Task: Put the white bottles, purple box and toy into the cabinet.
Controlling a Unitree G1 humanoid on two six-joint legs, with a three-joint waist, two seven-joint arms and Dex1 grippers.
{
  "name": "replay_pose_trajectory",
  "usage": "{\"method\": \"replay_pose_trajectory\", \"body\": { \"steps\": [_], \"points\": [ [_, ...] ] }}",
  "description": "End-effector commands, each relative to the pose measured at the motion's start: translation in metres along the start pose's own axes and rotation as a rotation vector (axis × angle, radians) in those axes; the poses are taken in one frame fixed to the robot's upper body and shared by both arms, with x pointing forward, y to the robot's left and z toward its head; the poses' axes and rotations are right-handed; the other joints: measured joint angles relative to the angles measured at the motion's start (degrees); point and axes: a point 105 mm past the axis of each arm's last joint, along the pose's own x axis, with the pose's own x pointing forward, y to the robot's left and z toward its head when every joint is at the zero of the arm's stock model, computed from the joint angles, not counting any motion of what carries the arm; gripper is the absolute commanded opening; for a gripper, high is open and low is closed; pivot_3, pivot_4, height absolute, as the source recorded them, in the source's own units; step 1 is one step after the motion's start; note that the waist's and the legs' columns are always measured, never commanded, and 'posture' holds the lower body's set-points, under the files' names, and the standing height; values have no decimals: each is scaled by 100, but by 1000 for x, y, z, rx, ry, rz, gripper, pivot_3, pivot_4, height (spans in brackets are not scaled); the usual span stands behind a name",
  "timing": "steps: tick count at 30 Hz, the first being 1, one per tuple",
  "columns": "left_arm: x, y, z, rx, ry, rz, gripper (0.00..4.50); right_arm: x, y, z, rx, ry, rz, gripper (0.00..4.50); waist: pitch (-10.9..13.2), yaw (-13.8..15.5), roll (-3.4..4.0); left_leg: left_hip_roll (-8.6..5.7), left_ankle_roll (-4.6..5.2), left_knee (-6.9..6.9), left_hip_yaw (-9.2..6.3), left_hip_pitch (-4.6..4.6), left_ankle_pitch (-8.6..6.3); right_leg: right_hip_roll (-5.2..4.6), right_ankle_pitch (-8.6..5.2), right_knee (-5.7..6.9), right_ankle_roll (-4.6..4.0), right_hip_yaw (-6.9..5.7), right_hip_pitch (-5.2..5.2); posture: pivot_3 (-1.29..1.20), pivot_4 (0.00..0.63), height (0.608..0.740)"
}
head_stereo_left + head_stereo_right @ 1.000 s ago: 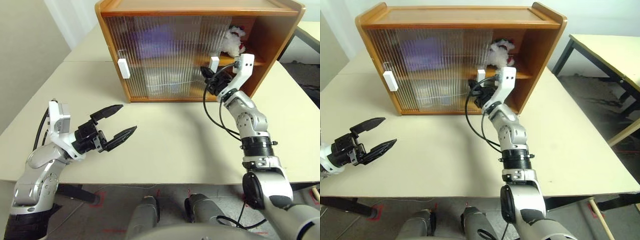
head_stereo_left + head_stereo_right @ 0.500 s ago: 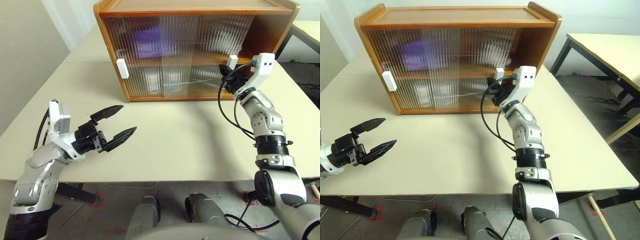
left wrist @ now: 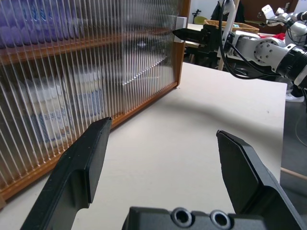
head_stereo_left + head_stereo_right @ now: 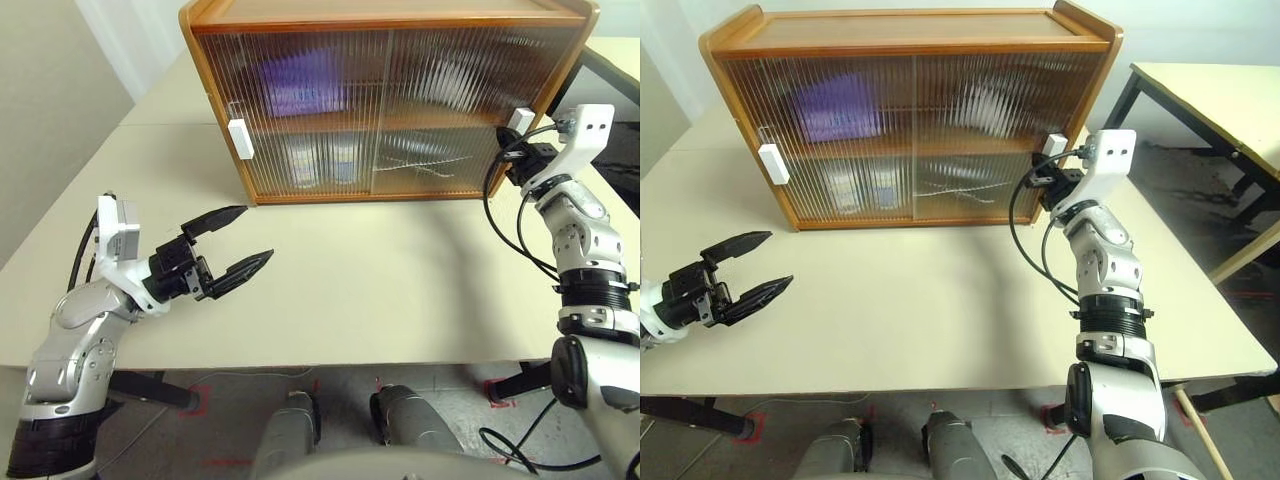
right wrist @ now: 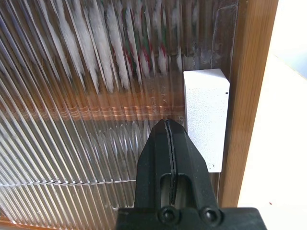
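My right gripper, fingers pressed together, is at the white handle at the cabinet right edge. Behind the ribbed doors, the purple box is upper left, the white bottles below, the toy blurred. My left gripper is wide open, lower left.

Right end effector beside the closed cabinet's handle.

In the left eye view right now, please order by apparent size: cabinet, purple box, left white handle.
1. cabinet
2. purple box, blurred behind the ribbed door
3. left white handle
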Motion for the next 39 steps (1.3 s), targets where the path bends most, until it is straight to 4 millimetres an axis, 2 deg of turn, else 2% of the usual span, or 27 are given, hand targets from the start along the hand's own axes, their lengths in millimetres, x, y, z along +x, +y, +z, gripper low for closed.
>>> {"method": "replay_pose_trajectory", "body": {
  "steps": [1, 4, 8, 13, 17, 21, 24, 27, 29, 32, 35, 37, 38, 39],
  "points": [
    [1, 0, -3, -7, 20, -4, 4500, -4, -13, 6, -1, -22, -63, 36, 0, -14, 0, 0, 7, 2, 2, -1, 4, 0, -1, -1, 1, 2, 0, -182, 77, 740],
    [0, 1, -2, -6, 20, -1, 4500, -3, -7, 5, 2, -16, -31, 36, 0, -29, 0, -1, 8, 3, 6, -6, 5, -1, -1, -9, 2, 4, -1, -177, 76, 740],
    [-1, 1, -1, -3, 22, 5, 4500, -3, 16, 1, 54, 26, 131, 36, 0, -65, 0, 2, 8, 0, 6, -6, 5, -1, -2, -9, 3, 3, -6, -171, 76, 740],
    [-4, 2, -1, -6, 25, 17, 4500, -8, 46, -3, -25, 83, 342, 36, -2, -126, 3, 16, 53, -10, 6, -6, 31, 12, -15, -7, 6, -3, -14, -171, 75, 740],
    [-5, 3, -1, -11, 20, 27, 4500, -12, 53, -5, -62, 103, 399, 36, -2, -174, 3, 23, 59, -9, 5, -5, 34, 21, -36, -6, 9, -3, -12, -171, 73, 740],
    [-11, 4, -1, -30, 12, 54, 4500, -26, 67, 2, 1, 70, 556, 36, -2, -201, 3, 23, 72, -8, 6, -7, 30, 21, -49, -6, 29, -4, -8, -180, 72, 740],
    [-18, 7, -3, -65, 0, 101, 4500, -43, 67, 1, 37, 76, 666, 36, -2, -199, 3, 23, 78, -8, 6, -6, 25, 21, -57, -6, 41, -9, -2, -179, 79, 740],
    [-30, 16, -12, -157, -4, 237, 4500, -61, 55, -6, 67, 101, 729, 610, -2, -200, 2, 23, 79, -6, 7, -2, 24, 21, -75, -6, 27, -9, 7, -181, 85, 740],
    [-45, 26, -23, -182, 32, 384, 4500, -72, 40, -10, 117, 116, 719, 1339, 0, -206, -1, 23, 79, -6, 11, 13, 24, 20, -82, -6, 18, -7, 22, -179, 88, 740],
    [-73, 36, -36, -129, 129, 557, 4500, -88, 20, -16, 165, 139, 706, 2392, 6, -210, -3, 22, 78, -6, 11, 37, 24, 21, -88, -5, 12, -6, 45, -166, 97, 740],
    [-103, 41, -52, -85, 267, 697, 4500, -105, -2, -29, 157, 206, 668, 3544, 36, -197, -2, 22, 71, -6, 8, 51, 23, 23, -122, -5, 58, -5, 58, -137, 109, 740],
    [-125, 47, -60, -65, 345, 819, 4500, -111, -21, -38, 131, 233, 606, 4293, 75, -186, 2, 21, 59, -5, 6, 64, 21, 23, -126, -3, 55, -1, 69, -118, 116, 740],
    [-137, 55, -61, -54, 353, 913, 4500, -110, -31, -40, 106, 221, 547, 4486, 94, -175, 3, 21, 49, -5, 6, 64, 16, 23, -126, -3, 53, 1, 69, -107, 122, 740],
    [-145, 60, -61, -46, 357, 978, 4500, -109, -38, -42, 89, 210, 506, 4486, 115, -161, 3, 21, 39, -4, 5, 65, 13, 23, -125, -1, 51, 3, 69, -107, 122, 740]
  ]
}}
